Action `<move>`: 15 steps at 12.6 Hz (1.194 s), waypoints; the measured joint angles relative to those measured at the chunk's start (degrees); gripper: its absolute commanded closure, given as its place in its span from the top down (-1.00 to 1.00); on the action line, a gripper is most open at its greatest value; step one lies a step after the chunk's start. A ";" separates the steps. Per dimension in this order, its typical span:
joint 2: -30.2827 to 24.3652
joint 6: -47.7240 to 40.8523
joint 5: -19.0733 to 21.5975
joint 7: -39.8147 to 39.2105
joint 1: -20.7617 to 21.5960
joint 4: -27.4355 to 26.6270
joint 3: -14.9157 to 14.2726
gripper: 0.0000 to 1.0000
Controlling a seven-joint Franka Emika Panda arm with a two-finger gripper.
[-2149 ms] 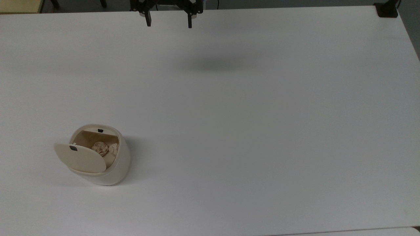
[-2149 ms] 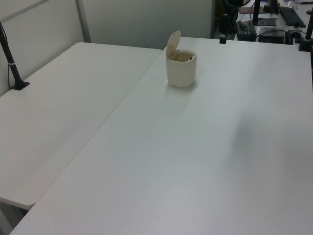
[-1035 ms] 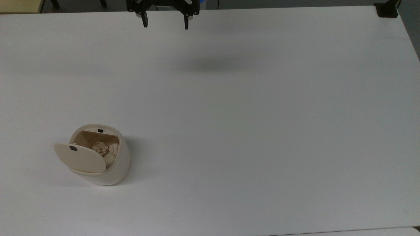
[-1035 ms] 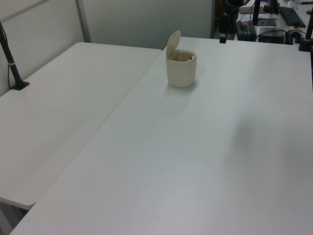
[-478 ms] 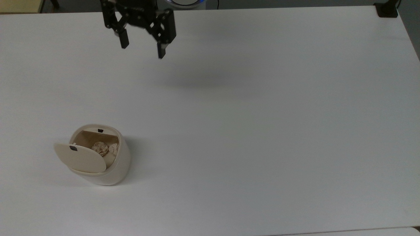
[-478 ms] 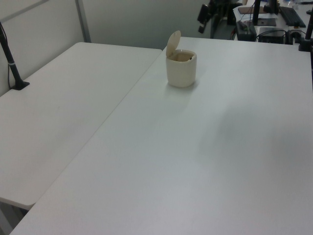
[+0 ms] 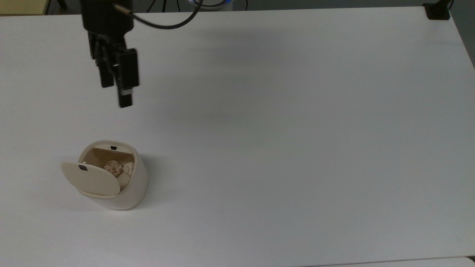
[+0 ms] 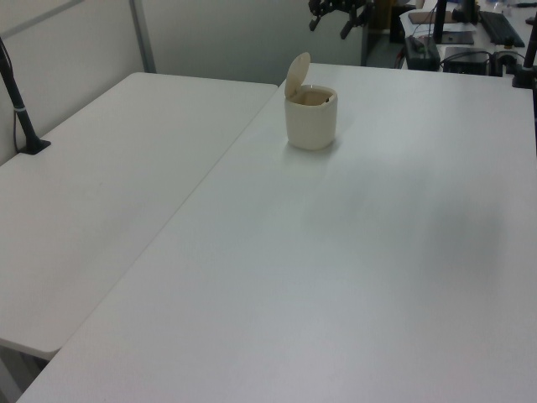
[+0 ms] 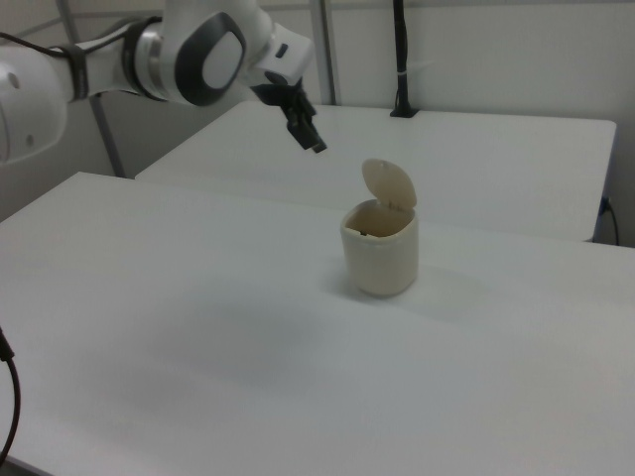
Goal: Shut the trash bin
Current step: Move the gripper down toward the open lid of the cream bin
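The trash bin (image 7: pixel 111 174) stood lid-up on the tabletop (image 7: pixel 297 129), well apart from the raised, spread-fingered gripper (image 7: pixel 118 92).

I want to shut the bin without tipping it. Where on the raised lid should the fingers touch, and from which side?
Probably the lid's free upper edge, from above: it stands nearly upright at the trash bin's rim, so pushing it over the opening folds it shut.

The cream-beige trash bin (image 7: pixel 122 185) stands upright on the white tabletop (image 7: pixel 297 129) — at about eight o'clock in the top view — lid (image 7: pixel 91 179) hinged up, crumpled paper (image 7: pixel 113 167) inside.
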 measured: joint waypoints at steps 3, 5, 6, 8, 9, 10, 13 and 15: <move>3.59 9.08 0.02 6.02 0.02 1.90 -2.20 -1.00; 6.39 17.46 0.38 9.47 0.02 2.04 -2.93 -1.00; 8.04 21.10 0.47 11.22 0.02 2.08 -3.47 -1.00; 11.56 26.10 0.50 12.49 0.00 2.18 -4.10 -1.00; 12.57 27.69 0.55 13.06 0.00 2.23 -4.16 -1.00; 13.44 29.28 0.55 13.80 0.00 2.28 -4.18 -1.00; 15.23 30.85 0.55 14.59 0.01 2.57 -4.18 -1.00; 15.99 30.86 0.55 14.62 0.01 2.71 -4.18 -1.00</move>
